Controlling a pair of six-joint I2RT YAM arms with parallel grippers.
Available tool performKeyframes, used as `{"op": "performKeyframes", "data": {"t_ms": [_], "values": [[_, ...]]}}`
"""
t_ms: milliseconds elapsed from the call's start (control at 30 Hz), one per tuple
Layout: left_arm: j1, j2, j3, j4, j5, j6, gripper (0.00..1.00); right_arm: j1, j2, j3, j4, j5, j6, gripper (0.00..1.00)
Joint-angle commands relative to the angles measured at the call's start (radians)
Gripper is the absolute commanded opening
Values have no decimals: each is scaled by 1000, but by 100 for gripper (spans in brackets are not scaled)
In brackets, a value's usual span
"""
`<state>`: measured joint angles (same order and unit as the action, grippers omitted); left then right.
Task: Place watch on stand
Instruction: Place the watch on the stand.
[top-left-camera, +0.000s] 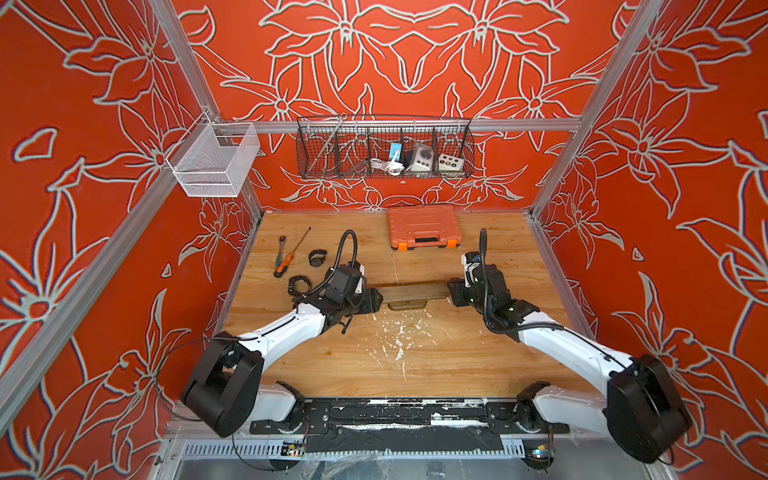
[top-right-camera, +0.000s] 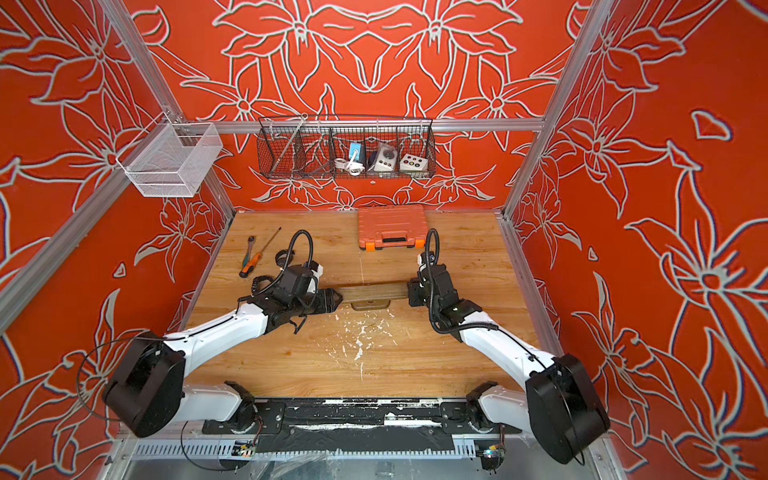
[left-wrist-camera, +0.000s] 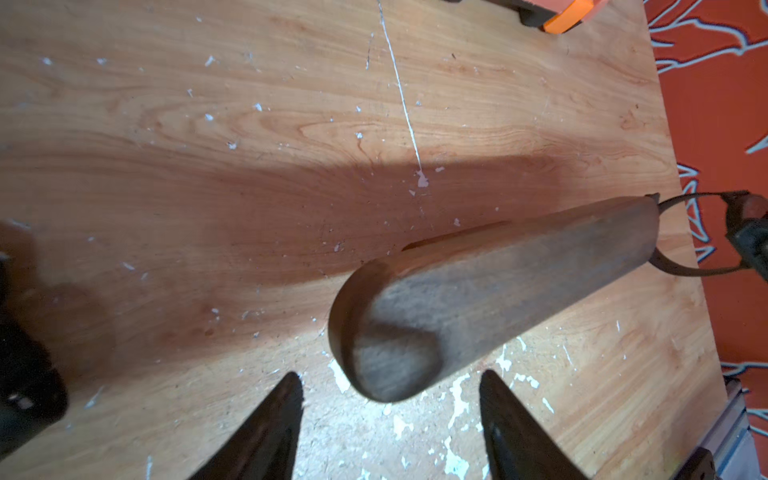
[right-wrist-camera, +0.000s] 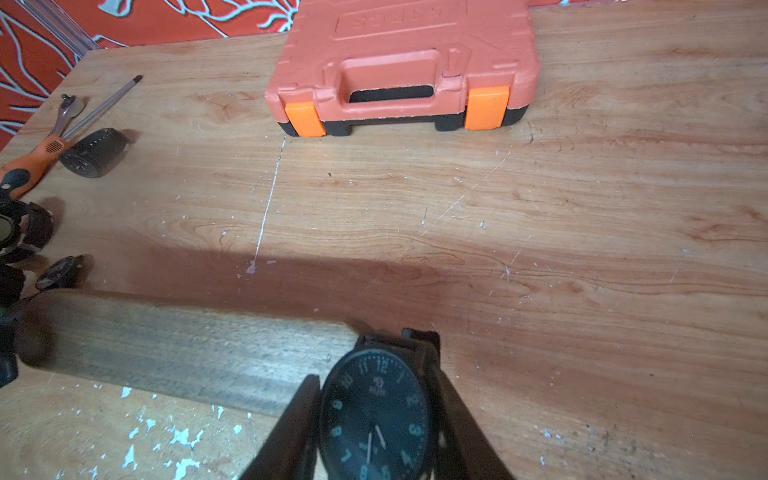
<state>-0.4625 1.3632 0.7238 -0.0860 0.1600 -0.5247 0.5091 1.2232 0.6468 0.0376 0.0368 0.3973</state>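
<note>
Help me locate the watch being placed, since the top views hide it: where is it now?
In the right wrist view, the watch sits between the right gripper's fingers at the stand's right end.

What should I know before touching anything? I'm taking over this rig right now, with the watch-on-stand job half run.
Left gripper: open, just off one end of the stand, not gripping it.
Right gripper: shut on the watch, at the bar's opposite end.
Stand: upright on the table, between the arms.
Done: watch is in hand and lined up with the bar's tip.
Left: slide the strap loop along the bar, then release. I cannot tell if the strap is over the tip yet.
</note>
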Motion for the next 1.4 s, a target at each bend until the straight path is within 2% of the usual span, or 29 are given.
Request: {"op": "performKeyframes", "data": {"t_ms": [0, 300, 700, 1367], "values": [[7, 10, 21, 46, 23, -25, 64, -7, 32, -15, 75, -29, -15, 41], [7, 62, 43, 83, 65, -13, 58, -6, 91, -17, 126, -92, 3, 40], [4, 94, 62, 99, 94, -19, 51, 18, 107, -38, 166, -109, 26, 40], [-22, 98, 58, 105, 84, -26, 50, 200, 219, 11, 246, -42, 76, 41]]}}
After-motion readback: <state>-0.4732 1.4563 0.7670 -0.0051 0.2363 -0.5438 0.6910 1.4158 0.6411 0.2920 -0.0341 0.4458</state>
